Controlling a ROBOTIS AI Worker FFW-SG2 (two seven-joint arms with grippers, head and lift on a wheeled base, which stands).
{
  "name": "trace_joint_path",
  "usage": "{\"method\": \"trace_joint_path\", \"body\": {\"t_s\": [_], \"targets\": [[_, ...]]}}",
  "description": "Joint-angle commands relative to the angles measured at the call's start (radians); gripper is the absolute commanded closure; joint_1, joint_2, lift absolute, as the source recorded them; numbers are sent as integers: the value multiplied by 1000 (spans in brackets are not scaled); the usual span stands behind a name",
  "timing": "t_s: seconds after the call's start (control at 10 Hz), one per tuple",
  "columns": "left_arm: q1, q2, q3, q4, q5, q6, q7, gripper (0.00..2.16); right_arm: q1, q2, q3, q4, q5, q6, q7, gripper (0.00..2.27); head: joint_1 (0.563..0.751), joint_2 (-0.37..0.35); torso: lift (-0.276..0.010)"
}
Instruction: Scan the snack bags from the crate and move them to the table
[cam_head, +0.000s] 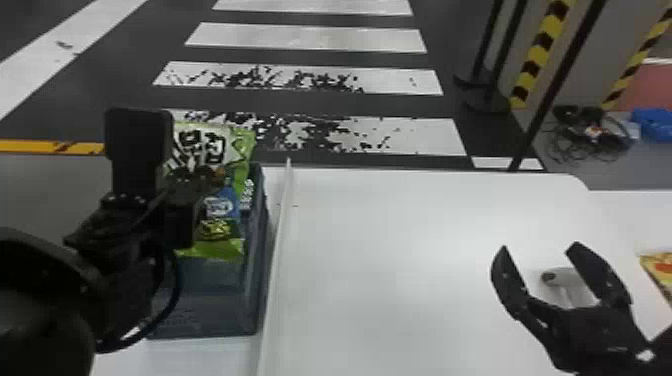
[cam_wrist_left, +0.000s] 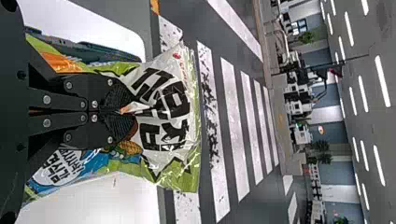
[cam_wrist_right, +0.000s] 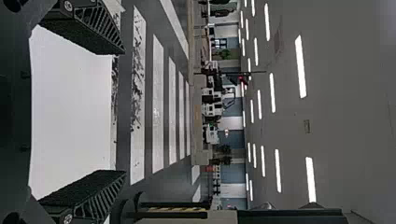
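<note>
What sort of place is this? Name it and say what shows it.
Probably a large indoor hall, perhaps a test or demonstration space made up like a street: crosswalk stripes are marked across the dark floor, rows of ceiling lights run overhead, and yellow-and-black hazard striping stands at one side.

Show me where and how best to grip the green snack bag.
Probably best: pinch the puckered film midway up the green snack bag, coming from the robot's side, as the left gripper does. Its printed face turns that way, and the soft film there gathers into a graspable fold.
</note>
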Motion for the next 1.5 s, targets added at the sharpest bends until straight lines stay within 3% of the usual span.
{"method": "trace_joint_path", "body": {"t_s": [0.0, 0.2, 0.5, 0.7, 1.0, 1.2, 1.4], "targets": [[-15, -4, -58, -8, 4, 1, -11, 1892, 5, 3, 0, -2, 5, -3, 0, 76, 695, -36, -95], [-73, -23, -151, 5, 4, 20, -32, 1892, 11, 9, -5, -11, 8, -9, 0, 76, 695, -94, -95], [-177, -78, -286, 112, 12, 23, -63, 1892, 15, 18, -23, -11, 8, -12, -1, 76, 695, -191, -95], [-217, -124, -341, 200, 18, 20, -92, 1892, 22, 20, -29, -11, 8, -25, -1, 76, 695, -255, -95], [-238, -153, -390, 322, 12, 13, -124, 1892, 22, 21, -31, -11, 9, -25, -1, 76, 695, -336, -95], [-240, -162, -417, 414, -10, -45, -153, 1892, 22, 20, -28, -15, 9, -22, -1, 76, 695, -350, -95], [-263, -195, -458, 528, -19, -112, -181, 1892, 23, 21, -20, -17, 11, -19, -1, 76, 695, -350, -95]]}}
